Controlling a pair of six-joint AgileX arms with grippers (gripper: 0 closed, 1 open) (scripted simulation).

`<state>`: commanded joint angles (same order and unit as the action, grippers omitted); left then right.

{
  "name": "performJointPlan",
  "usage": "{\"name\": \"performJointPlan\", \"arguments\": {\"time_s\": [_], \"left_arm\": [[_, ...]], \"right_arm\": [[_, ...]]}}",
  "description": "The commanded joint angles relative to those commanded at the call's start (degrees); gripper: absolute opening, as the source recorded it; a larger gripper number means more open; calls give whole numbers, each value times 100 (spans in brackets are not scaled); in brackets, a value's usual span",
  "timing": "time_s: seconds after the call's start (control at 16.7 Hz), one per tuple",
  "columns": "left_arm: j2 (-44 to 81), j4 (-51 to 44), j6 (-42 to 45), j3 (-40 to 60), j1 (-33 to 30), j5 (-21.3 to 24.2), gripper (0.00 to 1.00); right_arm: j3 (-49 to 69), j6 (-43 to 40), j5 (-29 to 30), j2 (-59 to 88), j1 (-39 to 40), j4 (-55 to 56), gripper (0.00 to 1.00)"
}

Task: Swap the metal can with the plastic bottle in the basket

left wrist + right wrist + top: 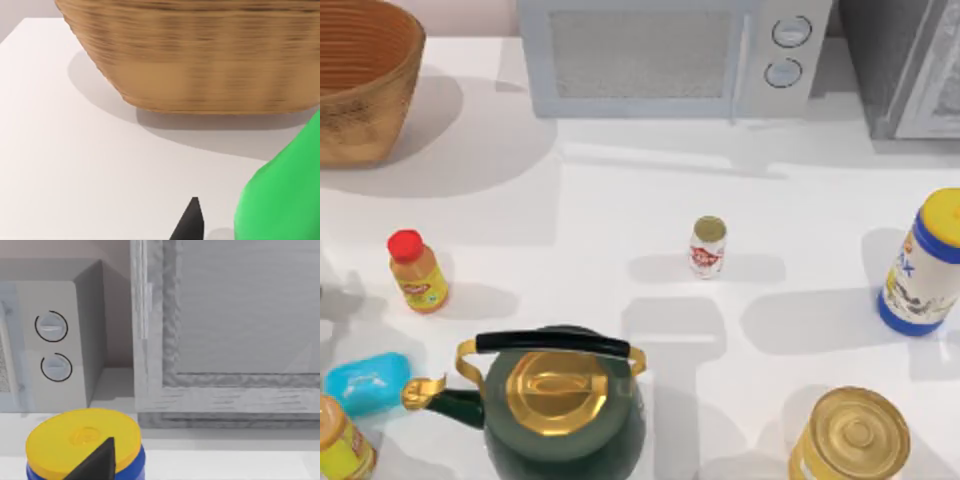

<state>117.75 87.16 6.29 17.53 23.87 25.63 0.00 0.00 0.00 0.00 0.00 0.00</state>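
1. One basket (360, 90), woven and light brown with an orange-brown ribbed inside, sits at the far left corner of the white table (620, 200); what lies inside it cannot be made out from the top view.
2. Near the table's middle a small metal can (708, 246) with a red and white label stands upright, well apart from the basket.
3. On the left side stands a small plastic bottle (417, 272) with a red cap and yellow label, upright, nearer the front than the basket.
4. At the front a dark green kettle (560, 410) with a gold lid and black handle stands beside a blue soap bar (365, 382).
5. Also on the table are a yellow-topped tin (850, 438) at the front right, a white and blue tub with a yellow lid (925, 265) at the right edge, and a microwave (670, 55) along the back.
6. My left gripper's dark fingertip (190, 222) shows in the left wrist view, low over the table just before the basket wall (200, 55), next to a bright green shape (285, 195) I cannot identify; whether the fingers are apart or holding anything I cannot tell.
7. My right gripper's fingertip (97, 462) sits in front of the tub's yellow lid (75, 437) in the right wrist view; its opening I likewise cannot tell.
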Motion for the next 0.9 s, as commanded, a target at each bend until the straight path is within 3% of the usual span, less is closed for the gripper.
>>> {"name": "performJointPlan", "arguments": {"time_s": [0.24, 0.9], "left_arm": [[0, 0, 0, 0, 0, 0, 2], [-71, -54, 16, 26, -33, -5, 0]], "right_arm": [[0, 0, 0, 0, 0, 0, 100], [0, 0, 0, 0, 0, 0, 100]]}}
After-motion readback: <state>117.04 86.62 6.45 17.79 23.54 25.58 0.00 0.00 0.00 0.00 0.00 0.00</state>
